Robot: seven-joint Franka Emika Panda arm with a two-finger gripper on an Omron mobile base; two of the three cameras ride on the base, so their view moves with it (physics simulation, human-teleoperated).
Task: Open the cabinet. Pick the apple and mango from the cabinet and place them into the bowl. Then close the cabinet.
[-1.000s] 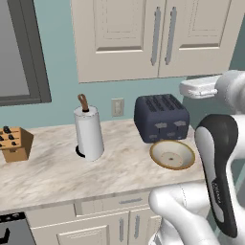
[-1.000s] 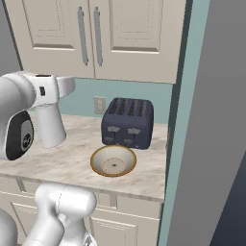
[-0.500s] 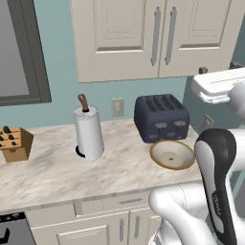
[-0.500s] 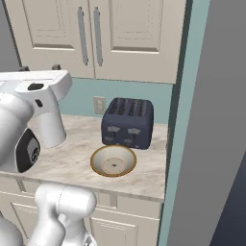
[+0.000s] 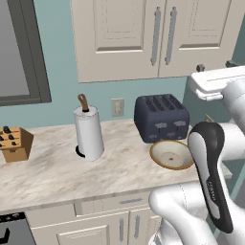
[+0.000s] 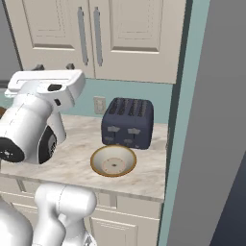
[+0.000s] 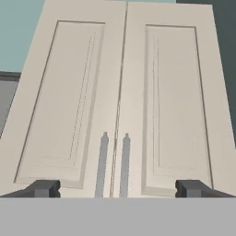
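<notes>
Ahead, the gripper (image 7: 117, 188) (jaws wide) faces the shut cabinet (image 7: 124, 92).

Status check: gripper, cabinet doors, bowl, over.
Gripper open, empty, facing the cabinet. Both doors shut, handles untouched. Bowl empty beside the toaster. Nothing in the way.

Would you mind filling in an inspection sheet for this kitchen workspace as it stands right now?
Surface: marbled countertop, pale and mostly bare.
Job's things: cabinet with both doors shut; bowl empty, in front of the toaster; apple and mango nothing seen.
Clutter: dark toaster, paper towel roll, knife block.
Grippers: gripper open, holding nothing, facing the cabinet's bar handles.
Cables: nothing seen.
Surroundings: teal wall with outlet, dark window frame at left.
</notes>
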